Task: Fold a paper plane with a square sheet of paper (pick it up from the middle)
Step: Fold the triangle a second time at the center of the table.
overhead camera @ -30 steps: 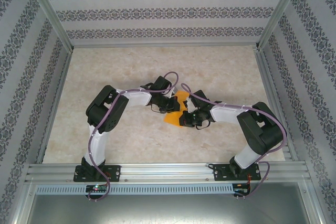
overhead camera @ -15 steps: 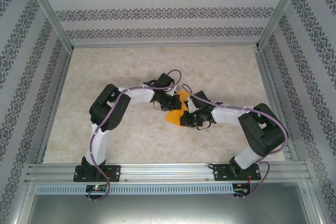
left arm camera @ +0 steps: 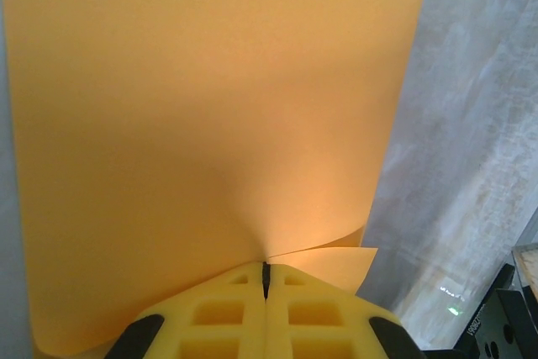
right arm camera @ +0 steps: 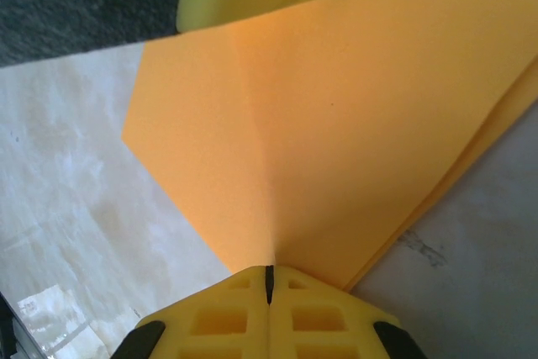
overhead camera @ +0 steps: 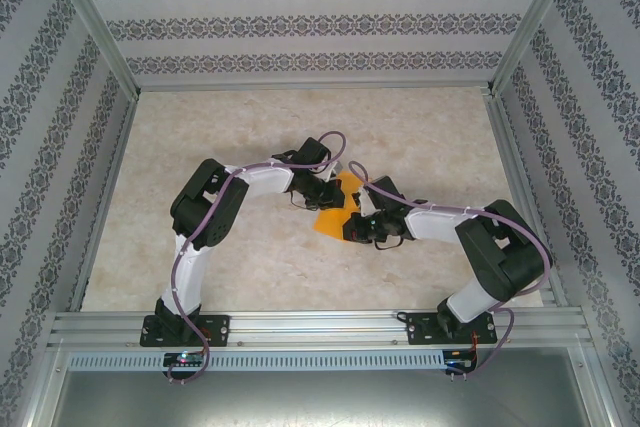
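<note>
The square sheet of paper (overhead camera: 335,209), orange and already doubled into layers along one edge, is near the middle of the counter (overhead camera: 230,127), pinched from two sides. The left tool (left arm camera: 266,279) is clamped on one edge and the right tool (right arm camera: 269,277) on another. This looks like mid-fold work, with a crease being set. Next, both arms should travel together, or the thin sheet may buckle or tear. The tools crowd each other, leaving little room for turning.

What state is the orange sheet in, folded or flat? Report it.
Folded in part: the orange sheet shows a crease and layered edges, both arms' jaws shut on it.
</note>
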`<action>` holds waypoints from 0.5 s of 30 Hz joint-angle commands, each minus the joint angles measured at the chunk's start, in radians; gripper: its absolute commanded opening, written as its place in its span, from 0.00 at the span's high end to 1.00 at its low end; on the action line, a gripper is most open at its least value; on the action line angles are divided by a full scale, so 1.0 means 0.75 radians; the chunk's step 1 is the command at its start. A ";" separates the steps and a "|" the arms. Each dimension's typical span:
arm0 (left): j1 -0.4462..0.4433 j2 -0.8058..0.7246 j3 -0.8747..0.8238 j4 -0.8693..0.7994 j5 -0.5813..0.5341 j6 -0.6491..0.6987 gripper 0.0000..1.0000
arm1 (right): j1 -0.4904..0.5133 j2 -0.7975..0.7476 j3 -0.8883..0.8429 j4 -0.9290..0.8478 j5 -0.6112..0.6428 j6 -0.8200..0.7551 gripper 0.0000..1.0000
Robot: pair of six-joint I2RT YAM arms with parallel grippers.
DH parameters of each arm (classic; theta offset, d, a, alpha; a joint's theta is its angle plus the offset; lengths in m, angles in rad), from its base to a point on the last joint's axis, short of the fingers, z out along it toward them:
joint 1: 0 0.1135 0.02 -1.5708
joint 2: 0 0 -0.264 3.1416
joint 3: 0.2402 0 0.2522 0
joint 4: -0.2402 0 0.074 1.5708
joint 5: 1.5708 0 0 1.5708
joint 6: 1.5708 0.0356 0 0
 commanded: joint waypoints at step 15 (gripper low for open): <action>0.062 0.082 0.019 -0.082 -0.146 0.094 0.94 | -0.049 -0.141 -0.111 -0.044 -0.160 0.123 0.98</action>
